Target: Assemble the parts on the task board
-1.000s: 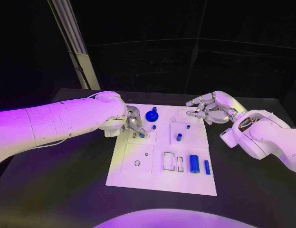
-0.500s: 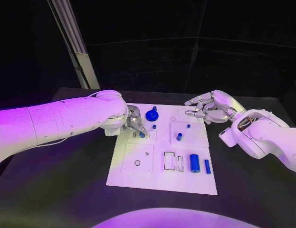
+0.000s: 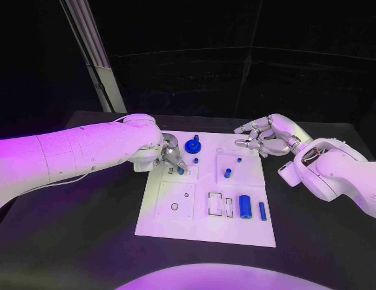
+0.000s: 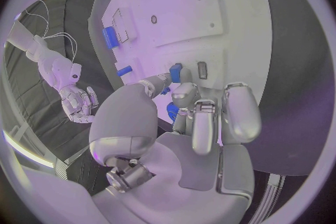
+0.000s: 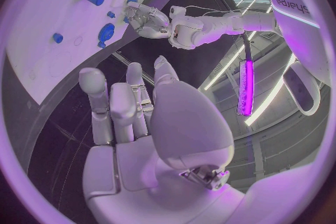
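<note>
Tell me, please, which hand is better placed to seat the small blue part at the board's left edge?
The left hand, probably: its fingers already touch the small blue part on the task board. The right hand hovers off the board's far right corner, holding nothing.

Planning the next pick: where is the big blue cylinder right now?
In the head view the big blue cylinder lies on the task board toward its near right corner, between a rectangular slot and a thinner blue pin, clear of both hands.
</note>
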`<state>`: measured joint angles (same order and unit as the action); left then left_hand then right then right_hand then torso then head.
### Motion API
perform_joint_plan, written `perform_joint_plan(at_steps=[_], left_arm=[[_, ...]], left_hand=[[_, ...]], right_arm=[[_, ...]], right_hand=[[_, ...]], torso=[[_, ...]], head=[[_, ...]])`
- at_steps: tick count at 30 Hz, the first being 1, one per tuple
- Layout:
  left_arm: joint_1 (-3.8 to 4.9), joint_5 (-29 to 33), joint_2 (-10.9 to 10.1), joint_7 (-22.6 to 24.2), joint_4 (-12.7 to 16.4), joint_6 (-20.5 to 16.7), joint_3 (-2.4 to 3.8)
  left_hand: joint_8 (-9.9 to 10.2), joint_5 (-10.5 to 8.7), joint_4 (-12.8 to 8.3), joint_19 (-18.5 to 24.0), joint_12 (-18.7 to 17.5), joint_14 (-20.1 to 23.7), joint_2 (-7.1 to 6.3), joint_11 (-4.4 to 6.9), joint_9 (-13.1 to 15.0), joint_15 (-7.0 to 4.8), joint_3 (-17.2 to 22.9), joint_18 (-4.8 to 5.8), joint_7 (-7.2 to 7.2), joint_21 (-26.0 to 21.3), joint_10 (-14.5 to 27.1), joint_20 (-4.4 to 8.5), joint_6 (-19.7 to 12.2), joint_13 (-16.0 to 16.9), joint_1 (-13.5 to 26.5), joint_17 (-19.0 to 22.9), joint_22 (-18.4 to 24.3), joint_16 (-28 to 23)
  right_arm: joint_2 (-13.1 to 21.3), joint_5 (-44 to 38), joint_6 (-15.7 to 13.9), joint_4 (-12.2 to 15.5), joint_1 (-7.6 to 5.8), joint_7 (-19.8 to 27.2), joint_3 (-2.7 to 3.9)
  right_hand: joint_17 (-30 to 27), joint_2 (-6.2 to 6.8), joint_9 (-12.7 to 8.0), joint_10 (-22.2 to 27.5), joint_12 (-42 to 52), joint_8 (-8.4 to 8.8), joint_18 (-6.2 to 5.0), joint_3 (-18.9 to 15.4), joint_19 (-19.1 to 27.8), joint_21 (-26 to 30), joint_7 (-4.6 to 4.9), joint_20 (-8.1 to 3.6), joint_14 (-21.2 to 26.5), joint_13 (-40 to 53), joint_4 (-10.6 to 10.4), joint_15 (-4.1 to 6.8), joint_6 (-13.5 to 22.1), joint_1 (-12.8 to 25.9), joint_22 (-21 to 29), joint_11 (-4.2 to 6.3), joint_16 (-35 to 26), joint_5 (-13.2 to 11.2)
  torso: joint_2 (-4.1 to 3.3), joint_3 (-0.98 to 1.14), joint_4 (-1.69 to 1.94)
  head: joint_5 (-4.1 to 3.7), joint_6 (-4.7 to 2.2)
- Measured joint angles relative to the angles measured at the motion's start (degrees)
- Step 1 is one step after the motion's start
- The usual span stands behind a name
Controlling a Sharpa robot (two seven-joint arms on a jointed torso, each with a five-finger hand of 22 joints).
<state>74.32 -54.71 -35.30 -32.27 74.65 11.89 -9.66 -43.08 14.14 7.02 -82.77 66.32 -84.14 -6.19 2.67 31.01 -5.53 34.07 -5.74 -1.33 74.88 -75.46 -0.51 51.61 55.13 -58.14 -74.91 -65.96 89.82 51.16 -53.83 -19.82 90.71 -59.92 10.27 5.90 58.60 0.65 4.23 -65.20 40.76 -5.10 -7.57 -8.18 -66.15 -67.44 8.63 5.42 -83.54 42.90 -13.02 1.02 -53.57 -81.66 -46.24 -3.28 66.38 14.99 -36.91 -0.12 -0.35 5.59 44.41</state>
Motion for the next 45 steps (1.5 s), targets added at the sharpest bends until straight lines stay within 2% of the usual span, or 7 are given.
perform_joint_plan(at_steps=[15, 24, 30, 36, 39, 42, 45], left_arm=[[-0.01, 0.08, 0.42, -0.06, -0.58, 0.48, 0.0], [-0.02, 0.12, 0.47, -0.06, -0.98, 0.27, 0.0], [-0.02, 0.16, 0.15, -0.02, -0.91, -0.2, 0.0], [-0.02, 0.23, -1.21, 0.04, 0.2, -0.69, 0.09], [0.01, 0.43, -2.24, 0.11, 1.12, -0.86, 0.58], [0.33, 0.66, -3.24, 0.22, 1.91, -0.83, 1.99], [1.28, 0.84, -3.83, 0.34, 2.05, -0.48, 2.79]], left_hand=[[0.23, 0.05, 2.43, 0.0, 0.81, 0.0, -0.57, 0.06, -0.17, 0.0, -2.42, 0.56, 0.01, 0.31, -0.76, 0.0, 1.03, 1.06, 3.29, 0.0, -0.59, 0.0], [0.47, 0.05, 6.02, -0.2, 1.38, 0.14, -1.71, 0.2, -0.34, -0.14, -11.26, 0.54, 0.41, 0.5, -1.03, 0.2, 1.84, 1.63, 6.53, 0.0, -1.17, 0.0], [0.68, -5.49, 8.58, -0.4, 1.68, 0.21, -1.07, 0.4, -0.42, -0.21, -17.93, 0.53, 0.43, 0.85, -1.23, 0.4, 2.25, 2.08, 6.34, 0.0, -1.63, 0.0], [0.68, -5.94, 9.26, -0.39, 1.68, 0.21, -0.26, 0.4, -0.47, -0.21, -20.66, 0.53, 0.42, 0.85, -1.23, 0.39, 2.25, 2.04, 5.12, 0.0, -1.4, 0.0], [0.85, -5.94, 9.11, -0.39, 1.48, 0.21, 0.26, 0.4, -0.47, -0.2, -21.61, 0.53, 0.42, 0.39, -1.23, 0.39, 2.25, 1.31, 4.19, 0.0, -0.74, 0.0], [1.59, -5.94, 8.96, -0.26, -0.27, 0.21, 0.75, -0.05, -0.7, -0.2, -22.93, 0.52, -0.09, -0.58, 0.11, 0.26, 1.19, -0.83, 2.35, 0.0, 0.53, 0.0], [2.51, -5.94, 8.73, 0.1, -1.69, 0.21, 1.32, -0.76, -1.21, -0.2, -24.09, 0.53, -0.83, -1.17, 1.26, -0.1, -0.25, -2.77, 0.72, 0.0, 1.41, 0.0]], right_arm=[[0.01, 0.03, 0.01, 0.02, 0.0, 0.0, 0.0], [0.01, 0.08, 0.01, 0.02, 0.0, 0.02, 0.0], [0.02, 0.12, 0.0, -0.07, 0.0, 0.04, 0.0], [0.07, 0.15, 0.0, -0.18, 0.0, 0.07, 0.0], [0.12, 0.16, 0.0, -0.23, 0.0, 0.08, 0.0], [0.17, 0.17, 0.0, -0.3, 0.0, 0.09, 0.0], [0.2, 0.17, 0.0, -0.44, 0.0, 0.1, 0.0]], right_hand=[[-0.2, 0.0, -0.04, 0.0, 0.0, 0.0, 0.0, -0.22, 0.0, 0.0, 0.0, 0.0, 0.0, -0.06, -0.22, 0.0, 0.0, 0.0, 0.47, 0.0, -0.35, 0.0], [-0.3, 0.0, -0.04, 0.0, 0.0, 0.0, 0.0, -0.38, 0.0, 0.23, 0.0, 0.0, 0.0, -0.11, -0.38, 0.0, 0.0, 0.0, 0.69, 0.0, -0.35, 0.0], [-0.3, 0.0, -0.04, 0.0, 0.0, 0.0, 0.0, -0.38, 0.0, 0.23, 0.0, 0.0, 0.0, -0.11, -0.38, 0.0, 0.0, 0.0, 0.69, 0.0, -0.35, 0.0], [-0.3, 0.0, -0.04, 0.0, 0.0, 0.0, 0.0, -0.38, 0.0, 0.23, 0.0, 0.0, 0.0, -0.11, -0.38, 0.0, 0.0, 0.0, 0.69, 0.0, -0.35, 0.0], [-0.3, 0.0, -0.04, 0.0, 0.0, 0.0, 0.0, -0.38, 0.0, 0.23, 0.0, 0.0, 0.0, -0.11, -0.38, 0.0, 0.0, 0.0, 0.69, 0.0, -0.35, 0.0], [-0.3, 0.0, -0.04, 0.0, 0.0, 0.0, 0.0, -0.38, 0.0, 0.23, 0.0, 0.0, 0.0, -0.1, -0.38, 0.0, 0.0, 0.0, 0.69, 0.0, -0.35, 0.0], [-0.3, 0.0, -0.04, 0.0, 0.0, 0.0, 0.0, -0.38, 0.0, 0.23, 0.0, 0.0, 0.0, -0.1, -0.38, 0.0, 0.0, 0.0, 0.69, 0.0, -0.35, 0.0]], torso=[[0.01, 0.02, 0.06], [0.03, 0.02, 0.06], [0.04, 0.01, 0.06], [0.05, -0.01, 0.06], [0.06, -0.01, 0.06], [0.06, -0.01, 0.06], [0.06, 0.0, 0.06]], head=[[-0.14, 0.14], [-0.2, 0.1], [-0.26, -0.02], [-0.35, -0.1], [-0.49, -0.19], [-0.65, -0.32], [-0.68, -0.42]])
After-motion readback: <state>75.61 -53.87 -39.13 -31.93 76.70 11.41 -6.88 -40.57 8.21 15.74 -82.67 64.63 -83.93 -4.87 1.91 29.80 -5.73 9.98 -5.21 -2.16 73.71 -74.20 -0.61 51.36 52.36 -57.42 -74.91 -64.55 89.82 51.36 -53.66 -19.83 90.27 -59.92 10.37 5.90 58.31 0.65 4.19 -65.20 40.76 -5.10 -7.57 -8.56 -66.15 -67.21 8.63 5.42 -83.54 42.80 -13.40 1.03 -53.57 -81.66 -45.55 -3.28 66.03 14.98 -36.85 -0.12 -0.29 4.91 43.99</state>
